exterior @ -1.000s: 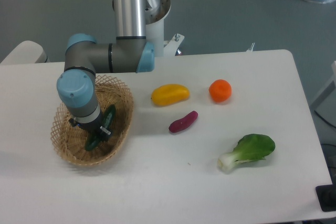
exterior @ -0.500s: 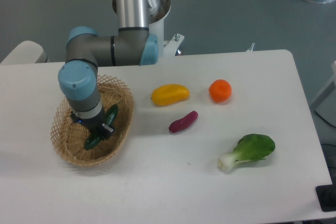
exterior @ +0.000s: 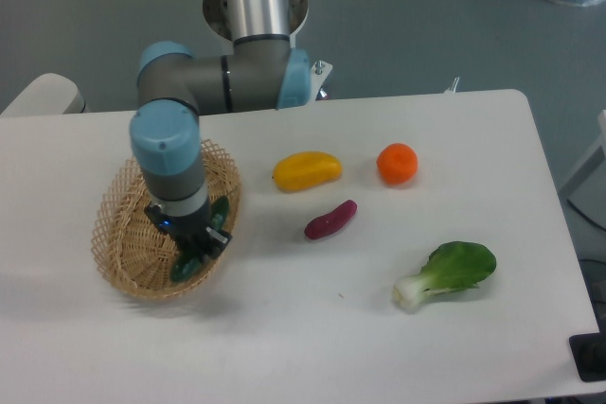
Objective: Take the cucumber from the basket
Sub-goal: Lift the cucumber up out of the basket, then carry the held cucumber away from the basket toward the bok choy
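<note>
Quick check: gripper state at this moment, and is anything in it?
Gripper: shut on the cucumber, over the right part of the basket.

The gripper (exterior: 194, 245) apparently grips the cucumber (exterior: 197, 254) over the basket (exterior: 118, 234).

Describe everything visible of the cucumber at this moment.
The cucumber is slim, dark glossy green, with tapered ends. Only parts show: an upper end near the basket's right rim and a lower end poking out below the gripper, which covers its middle. It lies diagonally, upper end to the right, over the basket's right side. The gripper appears closed on it; whether it still rests on the wicker cannot be told.
</note>
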{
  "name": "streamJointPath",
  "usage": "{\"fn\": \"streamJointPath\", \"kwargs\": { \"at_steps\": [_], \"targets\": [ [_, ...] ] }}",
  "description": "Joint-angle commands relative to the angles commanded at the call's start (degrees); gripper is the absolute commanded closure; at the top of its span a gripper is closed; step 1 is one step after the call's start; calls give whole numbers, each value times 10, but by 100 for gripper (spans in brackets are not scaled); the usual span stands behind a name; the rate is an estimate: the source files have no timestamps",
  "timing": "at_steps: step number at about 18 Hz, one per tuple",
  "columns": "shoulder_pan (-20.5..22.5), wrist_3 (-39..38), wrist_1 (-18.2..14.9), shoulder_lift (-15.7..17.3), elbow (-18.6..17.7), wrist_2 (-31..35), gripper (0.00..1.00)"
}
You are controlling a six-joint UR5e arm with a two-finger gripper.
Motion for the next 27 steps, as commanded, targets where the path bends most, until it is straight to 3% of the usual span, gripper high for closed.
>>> {"fn": "streamJointPath", "kwargs": {
  "at_steps": [6, 16, 19, 27],
  "targets": [
    [36, 66, -22, -46, 63, 3, 96],
    [124, 277, -78, -115, 151, 16, 95],
    [139, 372, -89, -133, 171, 28, 94],
    [148, 424, -88, -151, 196, 40, 93]
  ]
}}
